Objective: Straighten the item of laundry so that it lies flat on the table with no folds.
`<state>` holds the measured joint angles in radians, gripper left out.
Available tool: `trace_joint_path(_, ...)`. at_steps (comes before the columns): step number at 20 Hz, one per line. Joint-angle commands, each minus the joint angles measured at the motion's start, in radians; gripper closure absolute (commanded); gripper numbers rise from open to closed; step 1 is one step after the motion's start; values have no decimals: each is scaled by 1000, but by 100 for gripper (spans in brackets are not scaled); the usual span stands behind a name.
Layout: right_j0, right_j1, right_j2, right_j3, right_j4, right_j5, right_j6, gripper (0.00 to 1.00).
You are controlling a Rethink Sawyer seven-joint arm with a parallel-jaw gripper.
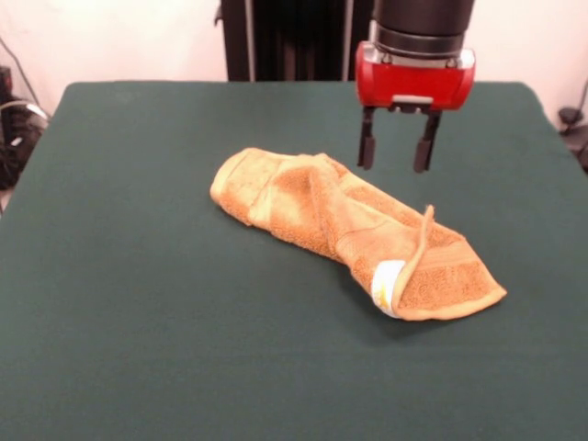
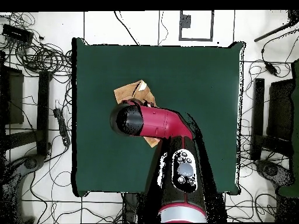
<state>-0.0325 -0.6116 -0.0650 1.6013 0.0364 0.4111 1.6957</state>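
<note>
The item of laundry is a golden-orange terry towel lying crumpled and folded over itself, stretched diagonally across the middle of the dark green table. A white tag shows at its near right end, where one edge curls upward. My gripper hangs open above the towel's far right side, its two black fingers apart with nothing between them. In the overhead view the arm covers most of the towel, and only the towel's ends show.
Cables and dark equipment lie on the floor around the table. A dark stand rises behind the table's far edge.
</note>
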Motion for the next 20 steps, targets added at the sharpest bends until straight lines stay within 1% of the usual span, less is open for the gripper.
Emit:
trace_joint_path(1,36,86,91,1,16,51,138,0)
trace_joint_path(12,63,115,71,-22,8,24,154,0)
trace_joint_path(20,77,143,60,-52,24,25,175,0)
